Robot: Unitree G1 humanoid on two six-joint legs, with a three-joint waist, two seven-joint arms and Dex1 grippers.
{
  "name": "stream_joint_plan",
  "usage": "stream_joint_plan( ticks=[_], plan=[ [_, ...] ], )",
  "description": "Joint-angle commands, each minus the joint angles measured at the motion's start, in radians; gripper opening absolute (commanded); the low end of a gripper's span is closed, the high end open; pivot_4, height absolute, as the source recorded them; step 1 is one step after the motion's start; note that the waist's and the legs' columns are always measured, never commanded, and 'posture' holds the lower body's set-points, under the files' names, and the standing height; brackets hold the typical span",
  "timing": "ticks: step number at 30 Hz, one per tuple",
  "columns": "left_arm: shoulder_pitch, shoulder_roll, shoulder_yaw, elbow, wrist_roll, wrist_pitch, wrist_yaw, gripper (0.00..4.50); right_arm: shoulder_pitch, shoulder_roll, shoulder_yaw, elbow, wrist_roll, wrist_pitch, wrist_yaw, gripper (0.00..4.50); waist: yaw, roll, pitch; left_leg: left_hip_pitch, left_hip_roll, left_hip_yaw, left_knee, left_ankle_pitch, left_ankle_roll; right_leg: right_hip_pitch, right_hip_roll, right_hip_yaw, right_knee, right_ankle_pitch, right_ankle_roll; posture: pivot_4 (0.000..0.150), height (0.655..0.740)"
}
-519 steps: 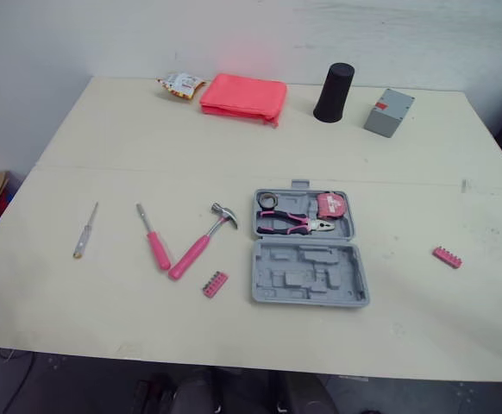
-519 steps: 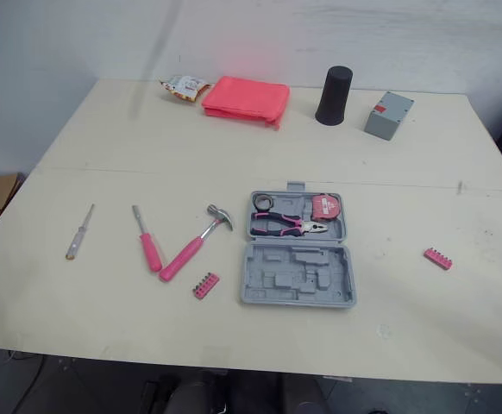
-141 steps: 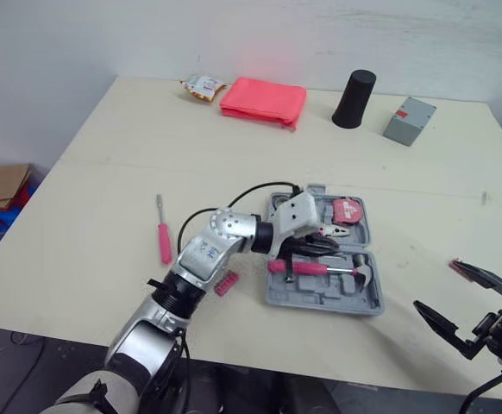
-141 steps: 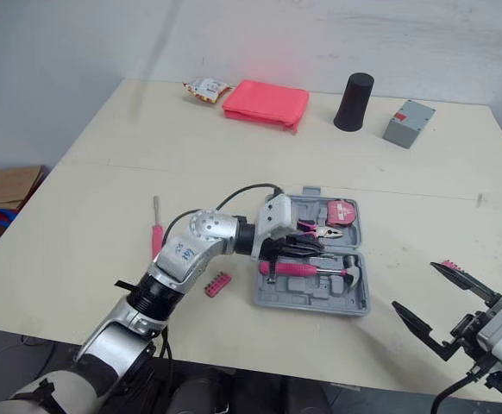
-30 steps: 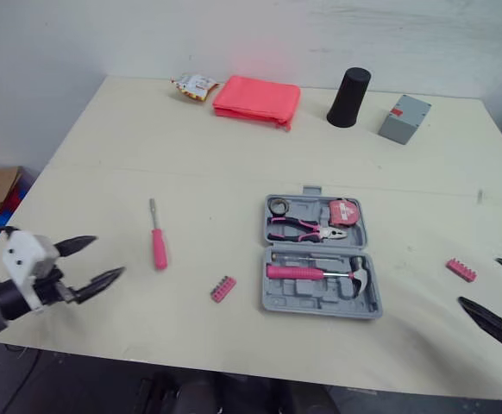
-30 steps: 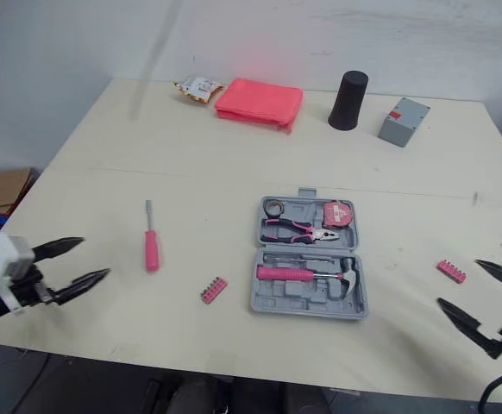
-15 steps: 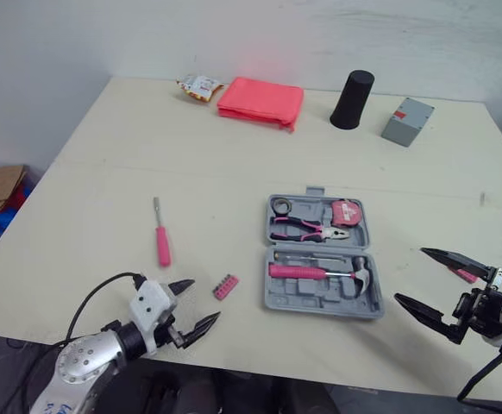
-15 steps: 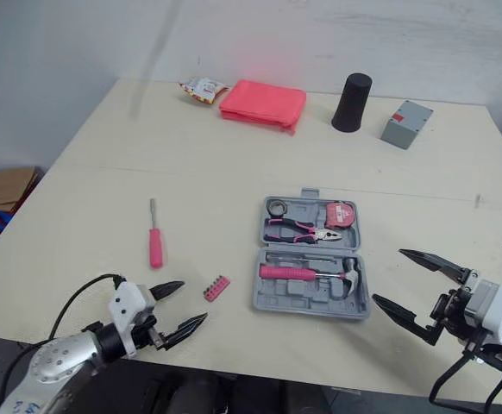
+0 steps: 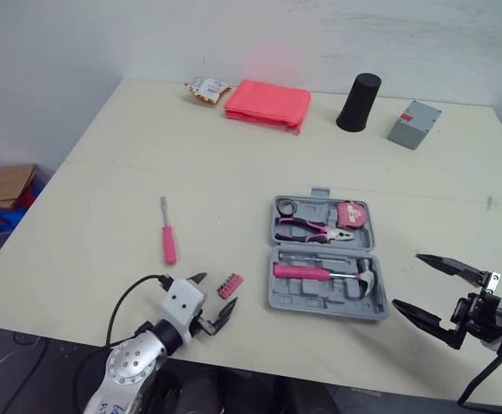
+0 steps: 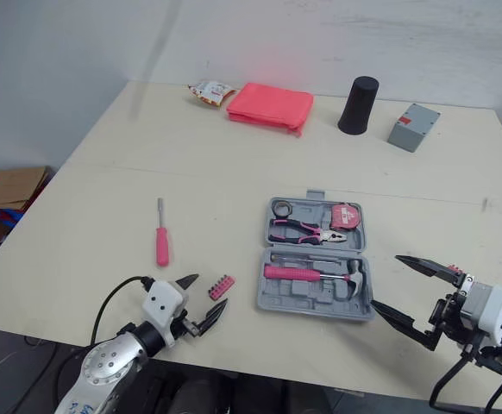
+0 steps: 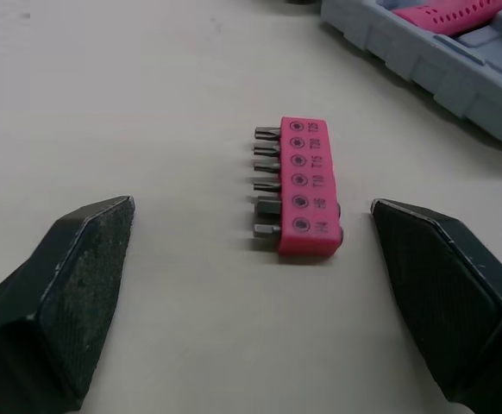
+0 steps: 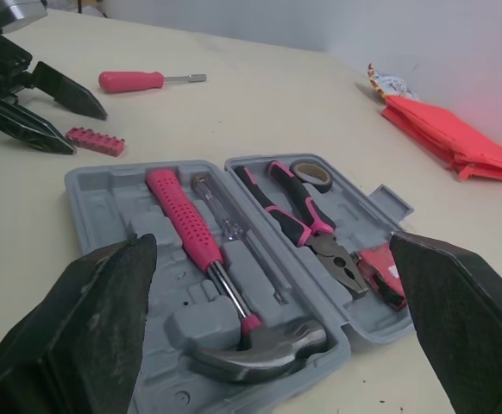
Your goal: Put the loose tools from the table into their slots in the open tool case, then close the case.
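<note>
Movement since half a second ago: the left gripper [image 9: 220, 289] has advanced to the pink bit holder [image 11: 307, 185], jaws wide open on either side of it, holding nothing. The holder lies flat on the table [image 9: 104, 216], just left of the open grey case [image 9: 313, 307], with six bits in a row. The right gripper [image 9: 406, 279] hovers wide open and empty by the case's right side.
</note>
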Motion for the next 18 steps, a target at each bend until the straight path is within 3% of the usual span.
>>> stream_joint_plan(
  ticks=[1, 2, 5, 9, 12, 18],
  plan=[
    [0.020, -0.007, -0.032, 0.045, 0.006, 0.029, -0.001, 4.44, 0.001, -0.016, -0.039, -0.025, 0.022, 0.005, 0.006, 4.50, 0.000, 0.001, 0.000, 0.000, 0.000, 0.000, 0.000, 0.000, 0.000, 0.000, 0.000, 0.000, 0.000, 0.000, 0.000, 0.150, 0.7400],
    [0.020, -0.005, -0.033, 0.047, 0.002, 0.034, -0.006, 4.44, 0.003, -0.015, -0.040, -0.027, 0.022, 0.006, 0.005, 4.50, 0.000, 0.001, -0.001, 0.001, 0.000, 0.000, 0.000, 0.000, 0.000, 0.001, 0.000, 0.000, 0.000, 0.000, 0.000, 0.150, 0.7400],
    [0.014, 0.001, -0.038, 0.063, -0.005, 0.044, -0.020, 3.61, 0.009, -0.011, -0.040, -0.036, 0.020, 0.008, -0.001, 4.50, 0.000, 0.003, -0.002, 0.001, 0.000, 0.000, 0.000, 0.000, 0.000, 0.002, -0.001, 0.000, 0.000, 0.000, 0.000, 0.150, 0.7400],
    [0.003, 0.022, -0.044, 0.088, -0.023, 0.061, -0.060, 2.14, 0.025, -0.005, -0.044, -0.050, 0.021, 0.017, -0.009, 4.50, 0.000, 0.006, -0.004, 0.002, -0.001, 0.000, 0.000, -0.002, 0.002, 0.004, -0.002, -0.001, -0.002, 0.000, 0.000, 0.150, 0.7400],
    [-0.003, 0.031, -0.044, 0.100, -0.025, 0.057, -0.078, 0.72, 0.039, -0.002, -0.048, -0.060, 0.023, 0.023, -0.016, 4.50, 0.000, 0.008, -0.005, 0.004, 0.000, 0.000, -0.001, -0.003, 0.002, 0.012, -0.002, -0.002, -0.006, -0.001, -0.001, 0.150, 0.7400],
    [-0.053, 0.053, 0.058, 0.101, -0.077, -0.044, -0.123, 0.62, 0.096, 0.022, -0.060, -0.102, 0.017, 0.018, -0.042, 4.50, 0.001, 0.011, -0.006, 0.003, -0.001, 0.000, -0.001, -0.004, 0.003, 0.013, -0.003, -0.003, -0.009, 0.000, -0.001, 0.150, 0.7400]
  ],
)
